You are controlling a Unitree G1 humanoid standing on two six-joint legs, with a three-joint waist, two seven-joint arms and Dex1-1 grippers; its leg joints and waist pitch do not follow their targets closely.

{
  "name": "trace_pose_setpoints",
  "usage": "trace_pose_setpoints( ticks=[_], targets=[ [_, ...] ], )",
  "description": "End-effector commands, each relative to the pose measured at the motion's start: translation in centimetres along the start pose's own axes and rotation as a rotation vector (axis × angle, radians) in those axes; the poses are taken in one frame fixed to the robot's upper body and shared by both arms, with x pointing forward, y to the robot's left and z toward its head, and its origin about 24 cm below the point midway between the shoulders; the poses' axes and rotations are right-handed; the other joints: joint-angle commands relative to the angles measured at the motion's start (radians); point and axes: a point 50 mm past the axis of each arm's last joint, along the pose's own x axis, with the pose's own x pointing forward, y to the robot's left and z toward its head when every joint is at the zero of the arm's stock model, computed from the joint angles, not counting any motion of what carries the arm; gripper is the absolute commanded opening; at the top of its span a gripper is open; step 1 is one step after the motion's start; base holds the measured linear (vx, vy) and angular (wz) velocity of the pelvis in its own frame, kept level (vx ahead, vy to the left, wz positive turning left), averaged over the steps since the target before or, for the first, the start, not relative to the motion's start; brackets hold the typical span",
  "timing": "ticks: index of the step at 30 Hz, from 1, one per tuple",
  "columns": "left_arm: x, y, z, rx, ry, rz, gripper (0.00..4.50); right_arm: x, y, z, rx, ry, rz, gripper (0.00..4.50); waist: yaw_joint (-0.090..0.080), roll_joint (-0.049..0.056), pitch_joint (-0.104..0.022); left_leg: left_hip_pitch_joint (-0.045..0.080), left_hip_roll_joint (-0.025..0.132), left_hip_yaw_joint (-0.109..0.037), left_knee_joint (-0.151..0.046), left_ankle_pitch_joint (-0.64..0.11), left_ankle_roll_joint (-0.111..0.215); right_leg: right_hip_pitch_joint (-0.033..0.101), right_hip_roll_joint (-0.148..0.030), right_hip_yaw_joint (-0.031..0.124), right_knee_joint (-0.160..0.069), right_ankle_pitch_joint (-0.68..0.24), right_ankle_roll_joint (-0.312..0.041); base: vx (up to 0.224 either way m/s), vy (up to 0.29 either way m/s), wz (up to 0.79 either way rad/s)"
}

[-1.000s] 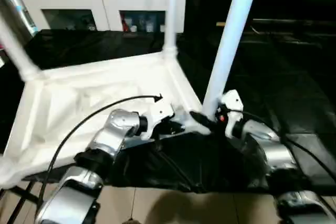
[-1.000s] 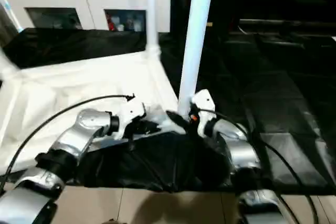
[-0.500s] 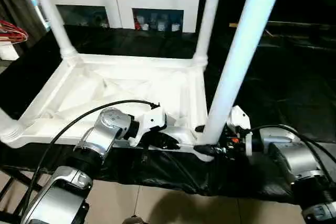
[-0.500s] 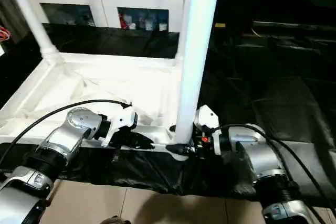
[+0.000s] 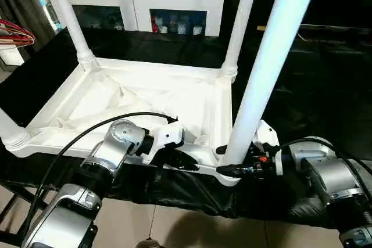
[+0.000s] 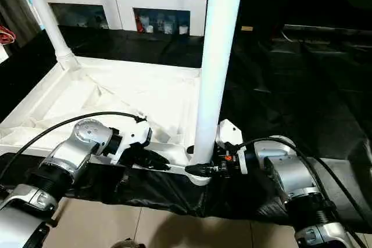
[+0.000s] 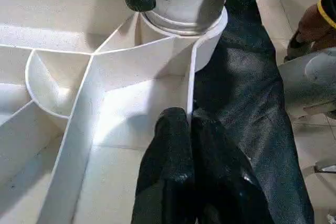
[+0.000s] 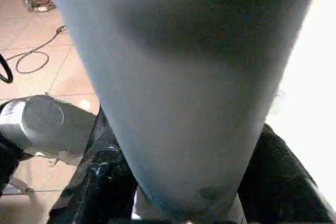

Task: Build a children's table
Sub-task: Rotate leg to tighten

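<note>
Tabletop (image 5: 145, 100) lies underside-up; left gripper (image 5: 185, 158), fingers pressed together, pins its near rim — steadying it, likely — while right gripper (image 5: 231, 169) (grip unclear) brackets the near-right leg (image 5: 264, 79) at its socket.

Upturned white tabletop with its legs standing in the corner sockets

The tabletop (image 5: 145, 100) lies underside up on black sheeting, its raised rim and diagonal ribs facing the ceiling. A white cylindrical leg rises from each visible corner socket: the near right leg (image 5: 267, 68) stands upright and tall, its flared base seated in the rounded socket at the front right corner; the far right leg (image 5: 241, 18) and the far left leg (image 5: 70, 15) stand upright at the back corners; the near left leg (image 5: 9, 129) shows only its lower end at the front left corner.
</note>
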Motion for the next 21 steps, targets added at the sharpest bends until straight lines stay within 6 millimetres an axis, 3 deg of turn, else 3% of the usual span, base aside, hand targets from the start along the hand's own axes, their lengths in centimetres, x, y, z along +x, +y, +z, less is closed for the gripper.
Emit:
trace_pose_setpoints(
  ticks=[1,6,7,8,9,12,13,14,16,18,20,21],
  targets=[
    [-0.2,1.3,2.0,0.047,-0.068,0.108,0.0,3.1,2.6,-1.9,0.08,0.046,0.214,2.1,-0.002,-0.009,-0.053,0.005,0.05,-0.013,-0.063,-0.277,0.048,0.038,-0.071,0.052,-0.07,-0.325,-0.182,0.0,0.0,0.0],
    [-0.1,1.6,2.2,0.033,-0.086,0.159,0.0,3.8,1.6,-1.6,0.1,-0.013,0.07,2.04,-0.008,-0.008,-0.051,0.004,0.048,-0.015,-0.066,-0.298,0.036,0.039,-0.071,0.05,-0.071,-0.341,-0.184,0.0,0.0,0.0],
    [0.1,2.0,2.4,0.021,-0.092,0.214,0.0,4.4,0.5,-1.8,0.123,-0.03,-0.069,2.04,-0.009,-0.008,-0.05,0.006,0.048,-0.015,-0.067,-0.315,0.031,0.038,-0.071,0.049,-0.074,-0.37,-0.175,0.0,0.0,0.0],
    [0.2,2.1,2.5,0.018,-0.094,0.225,0.0,4.5,0.3,-1.8,0.129,-0.032,-0.095,2.02,-0.015,-0.005,-0.046,0.007,0.047,-0.016,-0.07,-0.34,0.017,0.032,-0.072,0.05,-0.077,-0.405,-0.171,0.0,0.0,0.0],
    [0.3,2.4,2.6,0.011,-0.097,0.256,0.0,4.9,-0.2,-1.9,0.146,-0.037,-0.166,2.0,-0.024,-0.008,-0.045,0.007,0.044,-0.022,-0.072,-0.367,0.002,0.037,-0.073,0.045,-0.083,-0.465,-0.151,0.0,0.0,0.0],
    [0.4,2.5,2.7,0.004,-0.102,0.28,0.0,5.2,-0.6,-1.9,0.148,-0.046,-0.224,1.97,-0.038,-0.008,-0.044,0.012,0.042,-0.023,-0.071,-0.386,-0.006,0.031,-0.076,0.046,-0.091,-0.512,-0.129,0.0,0.0,0.0],
    [0.8,2.7,2.9,-0.005,-0.116,0.309,0.0,5.6,-1.3,-1.9,0.175,-0.061,-0.327,1.96,-0.041,-0.008,-0.044,0.008,0.042,-0.025,-0.073,-0.384,-0.001,0.035,-0.074,0.045,-0.091,-0.514,-0.121,0.0,0.0,0.0],
    [1.3,2.8,3.2,-0.009,-0.127,0.337,0.0,6.1,-2.0,-1.8,0.208,-0.094,-0.421,1.96,-0.048,-0.004,-0.043,0.01,0.041,-0.025,-0.073,-0.396,-0.009,0.028,-0.075,0.045,-0.093,-0.528,-0.121,0.0,0.0,0.0],
    [2.1,3.0,3.6,-0.02,-0.14,0.384,0.0,6.7,-2.7,-1.6,0.256,-0.122,-0.545,1.95,-0.06,-0.007,-0.046,0.011,0.04,-0.027,-0.072,-0.39,-0.016,0.029,-0.073,0.043,-0.094,-0.509,-0.122,0.0,0.0,0.0],
    [2.7,3.1,3.8,-0.034,-0.151,0.422,0.0,7.2,-3.2,-1.6,0.287,-0.134,-0.638,1.95,-0.064,-0.001,-0.047,0.013,0.041,-0.025,-0.072,-0.381,-0.014,0.026,-0.071,0.047,-0.089,-0.464,-0.137,0.0,0.0,0.0],
    [3.4,3.3,4.0,-0.054,-0.159,0.471,0.0,7.6,-3.6,-1.6,0.325,-0.138,-0.73,1.95,-0.064,-0.005,-0.05,0.012,0.04,-0.02,-0.07,-0.362,-0.008,0.028,-0.067,0.05,-0.083,-0.395,-0.153,0.0,0.0,0.0],
    [3.5,3.3,4.0,-0.057,-0.159,0.479,0.0,7.7,-3.7,-1.6,0.331,-0.138,-0.743,1.95,-0.064,-0.002,-0.05,0.012,0.04,-0.019,-0.069,-0.358,-0.006,0.028,-0.068,0.051,-0.082,-0.379,-0.161,0.0,0.0,0.0]
  ],
)
